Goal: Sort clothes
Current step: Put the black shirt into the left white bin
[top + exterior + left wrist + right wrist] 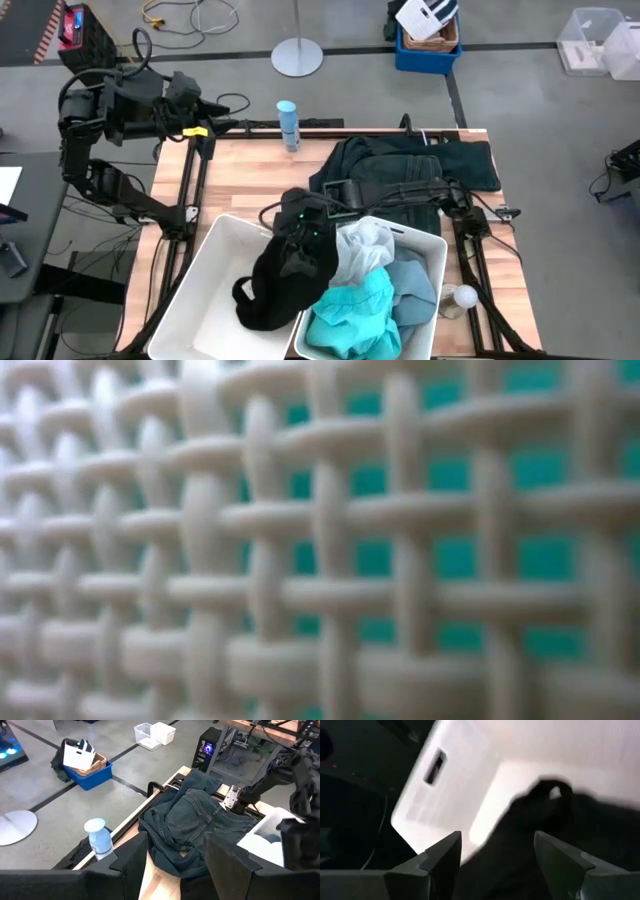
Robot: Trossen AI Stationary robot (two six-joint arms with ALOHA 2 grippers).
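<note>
Table: wooden planks (250, 170) on a dark frame, grey floor beyond.
Near bins: two white plastic bins; left bin (205, 295) holds a limp black garment (275, 280) draped over its shared edge; right bin (430, 245) held turquoise (350, 320), pale grey-blue (415, 285) and white (365, 245) cloth.
My right pincer (300, 225): fingers spread, over the black garment; contact unclear.
Farther: crumpled dark jeans (410, 165), slim blue bottle (288, 122).
My left pincer (175, 865): spread, empty, arm folded at the table's far-left corner.

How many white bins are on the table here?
2: the left bin holds part of a black garment draped over its rim; the right bin holds white, turquoise and grey-blue clothes.
</note>
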